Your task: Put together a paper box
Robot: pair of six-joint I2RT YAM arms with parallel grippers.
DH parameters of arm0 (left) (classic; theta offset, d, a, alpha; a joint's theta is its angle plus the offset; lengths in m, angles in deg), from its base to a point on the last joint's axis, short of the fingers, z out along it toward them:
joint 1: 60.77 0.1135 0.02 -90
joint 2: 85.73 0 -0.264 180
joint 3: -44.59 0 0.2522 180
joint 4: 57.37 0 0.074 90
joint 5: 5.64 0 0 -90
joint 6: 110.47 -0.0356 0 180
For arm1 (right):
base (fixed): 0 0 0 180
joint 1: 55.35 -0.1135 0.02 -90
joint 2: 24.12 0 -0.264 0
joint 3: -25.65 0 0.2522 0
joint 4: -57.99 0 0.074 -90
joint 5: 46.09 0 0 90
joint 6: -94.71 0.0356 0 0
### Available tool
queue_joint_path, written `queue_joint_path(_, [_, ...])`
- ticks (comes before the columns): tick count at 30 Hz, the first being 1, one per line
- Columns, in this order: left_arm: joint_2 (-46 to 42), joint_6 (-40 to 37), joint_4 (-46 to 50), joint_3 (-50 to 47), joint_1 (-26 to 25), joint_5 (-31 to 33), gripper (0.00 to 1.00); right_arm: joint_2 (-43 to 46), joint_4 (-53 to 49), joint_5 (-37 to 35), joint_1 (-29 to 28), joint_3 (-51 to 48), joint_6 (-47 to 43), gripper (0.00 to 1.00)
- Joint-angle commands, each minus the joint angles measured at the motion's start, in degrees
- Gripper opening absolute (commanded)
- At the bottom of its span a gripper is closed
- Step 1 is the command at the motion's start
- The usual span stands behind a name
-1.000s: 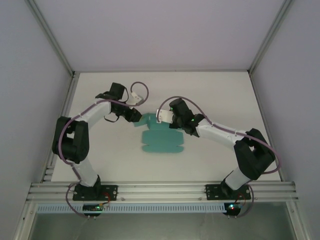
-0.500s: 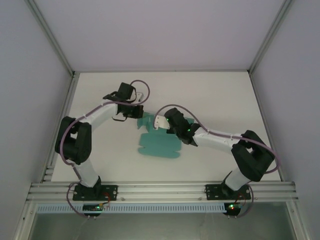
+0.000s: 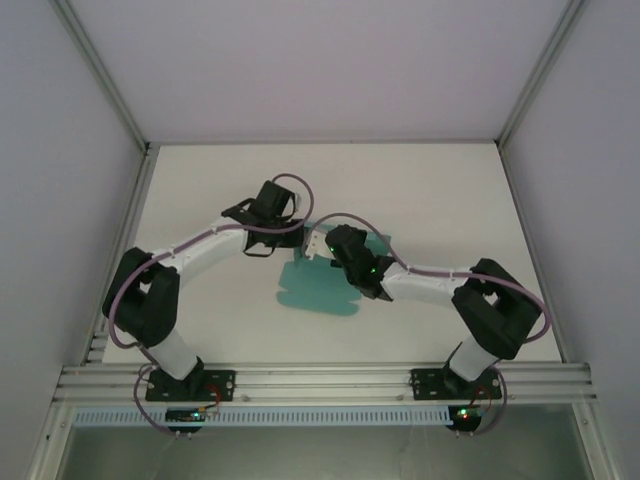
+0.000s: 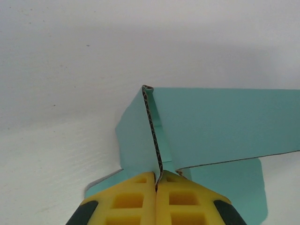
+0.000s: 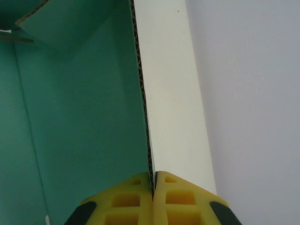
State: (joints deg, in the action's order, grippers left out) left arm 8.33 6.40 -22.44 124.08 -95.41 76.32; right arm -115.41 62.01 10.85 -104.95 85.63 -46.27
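The paper box [image 3: 318, 290] is a teal-green card sheet lying mid-table, its far part lifted between the two arms. My left gripper [image 3: 292, 238] comes in from the left. In the left wrist view its yellow fingers [image 4: 136, 199] are shut on the edge of an upright flap of the paper box [image 4: 220, 126], with my left gripper [image 4: 156, 180] pinching the corrugated edge. My right gripper [image 3: 312, 245] comes in from the right. In the right wrist view my right gripper [image 5: 153, 180] is shut on a standing wall of the paper box [image 5: 79, 117], with the white table beyond it.
The white table [image 3: 450, 190] is bounded by grey walls on three sides and an aluminium rail [image 3: 320, 380] along the near edge, where both arm bases are bolted. Free room lies at the far and right parts of the table.
My left wrist has swung to the right and my right wrist has moved left and nearer, so both now meet over the sheet's far end. The sheet has shifted slightly and its far part is raised.
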Motion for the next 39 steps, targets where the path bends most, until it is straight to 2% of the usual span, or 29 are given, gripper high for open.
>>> queue_joint_path(1, [-1.36, 0.97, -8.86, -2.19, -1.94, -3.54, 0.14, 1.03, 9.68, 6.59, -1.37, -2.68, -1.03, 0.0])
queue_joint_path(4, [-0.9, 0.81, -14.44, -6.1, -1.98, -5.64, 0.14, 1.7, 11.81, 10.67, -0.63, -5.68, -3.42, 0.0])
queue_joint_path(7, [-1.87, 0.3, -14.36, -7.6, -1.94, -5.04, 0.15, 1.2, 11.46, 9.93, -0.35, -5.52, -8.07, 0.0])
queue_joint_path(10, [-5.12, 0.02, -14.05, -9.47, -1.89, -2.71, 0.21, 1.5, 12.22, 10.95, 0.43, -5.68, -12.36, 0.0])
queue_joint_path(11, [-6.48, -0.01, -13.63, -10.16, -1.9, -1.43, 0.25, 2.17, 11.83, 11.91, 0.72, -5.82, -12.88, 0.0])
queue_joint_path(13, [-9.16, 0.12, -13.24, -11.73, -1.81, 0.56, 0.41, 3.42, 11.11, 14.14, 1.2, -6.19, -12.94, 0.0])
queue_joint_path(16, [-13.58, 0.53, -10.38, -13.75, -0.63, 2.71, 0.47, 3.97, 11.88, 13.56, 0.68, -6.85, -15.18, 0.0])
queue_joint_path(17, [-15.52, 0.7, -8.55, -14.24, 0.1, 3.75, 0.54, 3.82, 11.68, 13.53, 0.31, -6.7, -16.48, 0.0])
queue_joint_path(19, [-19.5, 1.2, -6.07, -15.35, 1.31, 5.26, 0.7, 2.94, 11.06, 13.8, -0.04, -6.29, -17.31, 0.0])
queue_joint_path(20, [-21.9, 1.47, -5.57, -16.21, 2.03, 5.52, 0.82, 2.38, 11.82, 14.15, -0.01, -6.44, -18.01, 0.0])
queue_joint_path(21, [-23.94, 1.52, -5.06, -17.04, 2.79, 5.7, 0.99, 1.81, 13.13, 14.36, 0.05, -6.66, -18.75, 0.0])
queue_joint_path(26, [-30.49, 4.13, -2.34, -20.24, 9.55, 8.49, 1.0, -2.46, 23.49, 14.82, 0.2, -8.27, -24.72, 0.0])
queue_joint_path(31, [-25.24, 5.7, -1.94, -20.39, 20.59, 5.79, 1.0, -6.27, 30.54, 16.26, 1.78, -7.58, -28.61, 0.0])
queue_joint_path(36, [-16.85, 2.74, -8.97, -20.47, 22.15, 2.04, 1.0, -10.42, 39.94, 16.48, 2.75, -7.53, -33.85, 0.0])
queue_joint_path(39, [-12.12, 1.15, -12.44, -20.1, 22.15, -0.82, 1.0, -11.46, 40.62, 15.47, 3.43, -6.68, -34.36, 0.0])
